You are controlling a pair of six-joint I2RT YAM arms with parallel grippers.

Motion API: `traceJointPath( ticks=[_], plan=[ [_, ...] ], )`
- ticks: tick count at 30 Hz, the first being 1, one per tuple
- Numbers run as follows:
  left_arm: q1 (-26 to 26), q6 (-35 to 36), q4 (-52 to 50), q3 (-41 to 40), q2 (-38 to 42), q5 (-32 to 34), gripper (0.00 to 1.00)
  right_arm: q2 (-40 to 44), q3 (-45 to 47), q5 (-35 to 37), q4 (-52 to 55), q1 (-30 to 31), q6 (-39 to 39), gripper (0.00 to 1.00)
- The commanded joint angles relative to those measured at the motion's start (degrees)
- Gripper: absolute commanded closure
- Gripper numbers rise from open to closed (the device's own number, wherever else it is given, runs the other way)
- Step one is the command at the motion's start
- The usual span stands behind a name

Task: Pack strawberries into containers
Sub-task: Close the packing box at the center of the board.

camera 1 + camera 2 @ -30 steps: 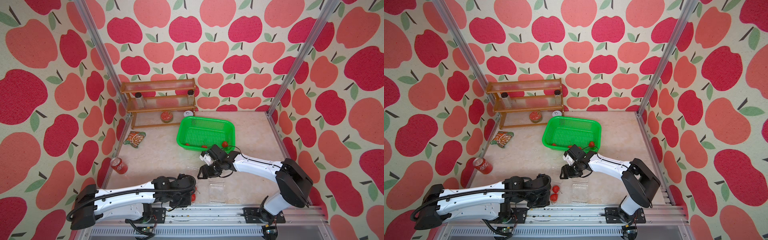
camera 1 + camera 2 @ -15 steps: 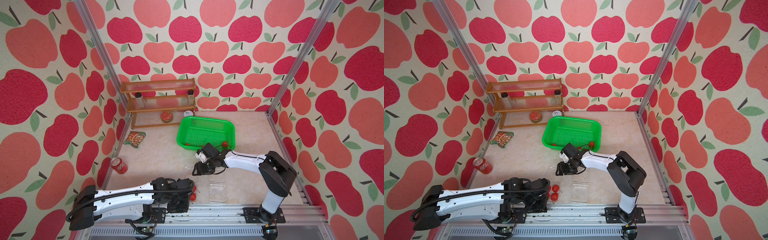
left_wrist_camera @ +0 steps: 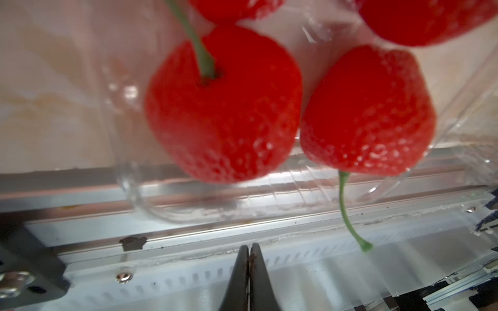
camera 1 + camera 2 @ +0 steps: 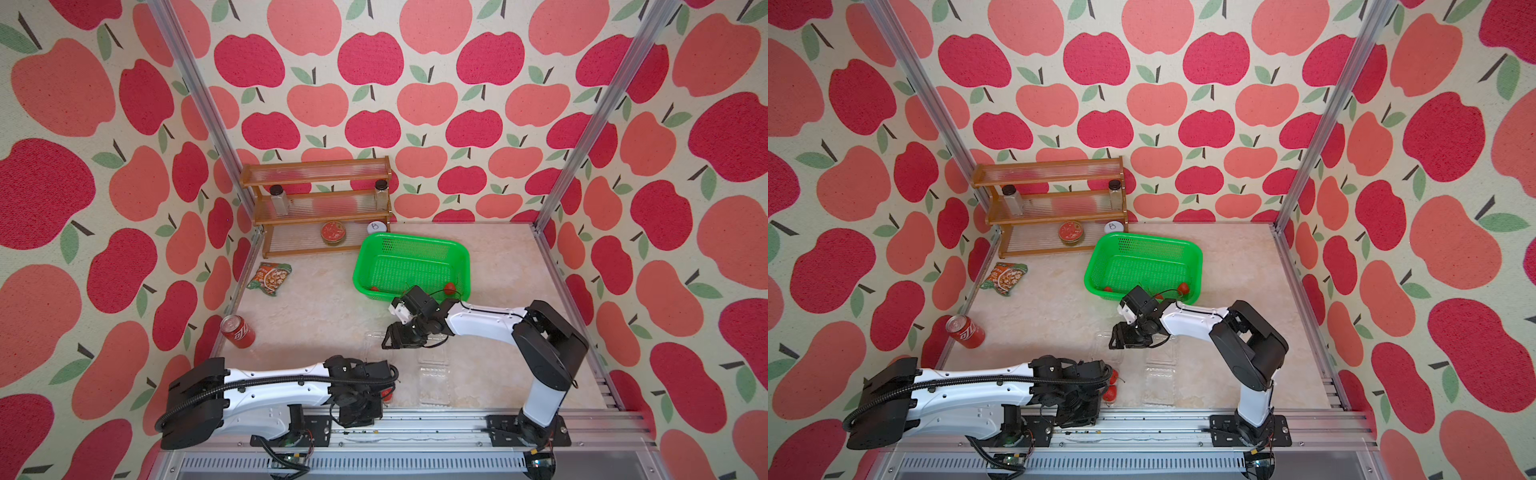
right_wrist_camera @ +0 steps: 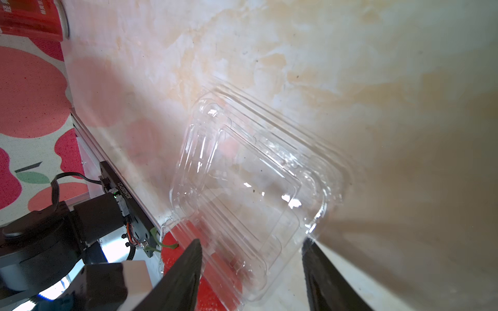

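Right wrist view showed the right pincer (image 5: pixel 252 242), jaws apart and gripping nothing, astride the open lid (image 5: pixel 242 167) of the container (image 3: pixel 269 194) after swinging toward the left arm (image 4: pixel 967 386) within the last second. Left pincer (image 3: pixel 249 246) stayed clenched and empty just beside the strawberries (image 3: pixel 223 107) lying in that container at the table's (image 4: pixel 1059 316) front edge. Judged: container filled, lid-closing next, though more strawberries remained in the green basket (image 4: pixel 1144 239).

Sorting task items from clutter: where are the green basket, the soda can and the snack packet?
green basket (image 4: pixel 409 268): in a top view, mesh floor.
soda can (image 4: pixel 237 331): in a top view, red side wall.
snack packet (image 4: pixel 270 278): in a top view, printed front.
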State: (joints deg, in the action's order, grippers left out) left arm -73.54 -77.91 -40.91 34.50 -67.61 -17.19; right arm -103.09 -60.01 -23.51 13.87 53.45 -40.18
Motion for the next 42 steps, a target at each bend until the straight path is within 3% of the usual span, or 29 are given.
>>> traceJointPath(
  ticks=[1, 13, 22, 31, 42],
  plan=[
    [0.2, -7.9, -1.6, -1.4, 0.2, 4.6, 1.00, 0.2, 1.0, -1.0, -1.7, -0.4, -1.4, 0.38],
    [5.1, -9.3, -2.5, -3.0, 0.7, 11.0, 1.00, -0.8, 2.5, -3.5, -5.6, -1.0, -2.5, 0.39],
    [10.0, -7.8, -6.8, -4.1, 7.2, 13.3, 1.00, -3.1, 4.3, -5.8, -14.9, -1.2, -4.9, 0.38],
    [10.5, -7.1, -7.0, -5.1, 7.0, 13.0, 1.00, -6.9, 6.6, -4.1, -28.6, -1.1, -12.2, 0.38],
    [10.7, -8.3, -7.6, -6.5, 8.1, 13.9, 1.00, -6.6, 7.1, -3.7, -33.6, 0.3, -13.6, 0.38]
  ],
)
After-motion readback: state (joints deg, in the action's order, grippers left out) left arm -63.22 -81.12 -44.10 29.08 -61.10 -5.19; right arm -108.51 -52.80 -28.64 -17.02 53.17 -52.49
